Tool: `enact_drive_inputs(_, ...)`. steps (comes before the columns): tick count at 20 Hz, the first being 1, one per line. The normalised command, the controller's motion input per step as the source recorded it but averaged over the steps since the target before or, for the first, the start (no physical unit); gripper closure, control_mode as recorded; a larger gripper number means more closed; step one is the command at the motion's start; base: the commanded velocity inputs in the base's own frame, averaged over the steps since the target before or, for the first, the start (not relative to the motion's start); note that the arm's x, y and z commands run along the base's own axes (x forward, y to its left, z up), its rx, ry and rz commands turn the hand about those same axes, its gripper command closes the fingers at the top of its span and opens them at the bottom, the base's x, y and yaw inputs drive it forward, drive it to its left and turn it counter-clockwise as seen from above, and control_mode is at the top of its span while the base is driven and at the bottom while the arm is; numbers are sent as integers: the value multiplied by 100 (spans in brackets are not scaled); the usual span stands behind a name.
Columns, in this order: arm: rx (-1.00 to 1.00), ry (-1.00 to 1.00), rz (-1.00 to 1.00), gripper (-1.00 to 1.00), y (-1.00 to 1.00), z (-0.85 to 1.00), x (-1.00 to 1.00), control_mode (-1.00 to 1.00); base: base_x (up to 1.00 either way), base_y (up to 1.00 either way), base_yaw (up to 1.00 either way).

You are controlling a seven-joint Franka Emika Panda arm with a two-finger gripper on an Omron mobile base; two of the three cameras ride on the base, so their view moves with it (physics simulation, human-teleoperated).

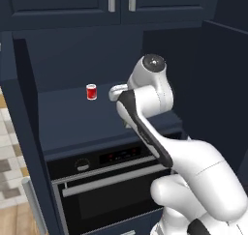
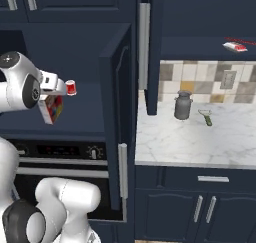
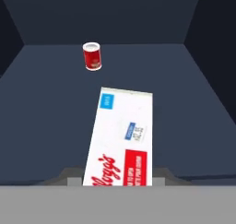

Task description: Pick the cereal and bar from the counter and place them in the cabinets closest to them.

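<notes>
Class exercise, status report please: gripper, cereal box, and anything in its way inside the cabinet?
Gripper shut on cereal box, inside the open cabinet above the oven. Red can stands ahead on the shelf, apart from the box. Bar lies on wall-cabinet shelf.

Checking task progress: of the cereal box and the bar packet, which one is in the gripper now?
The cereal, the patchwork-fronted box, clamped in the gripper inside the open cabinet above the oven. The bar lies apart on the wall-cabinet shelf.

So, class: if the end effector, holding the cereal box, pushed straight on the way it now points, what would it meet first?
Probably the cabinet's floor, under the cereal box; the red can stands off to the left and further back. Depth is unclear.
</notes>
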Motion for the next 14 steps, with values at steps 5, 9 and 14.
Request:
enact_drive_inputs(5, 0, 3, -3, 100, 6, -19, 36, -100, 0, 0, 0)
enact_drive_inputs(9, 0, 2, -3, 100, 6, -17, 37, -100, 0, 0, 0)
enact_drive_inputs(14, 0, 1, -3, 100, 4, -15, 39, -100, 0, 0, 0)
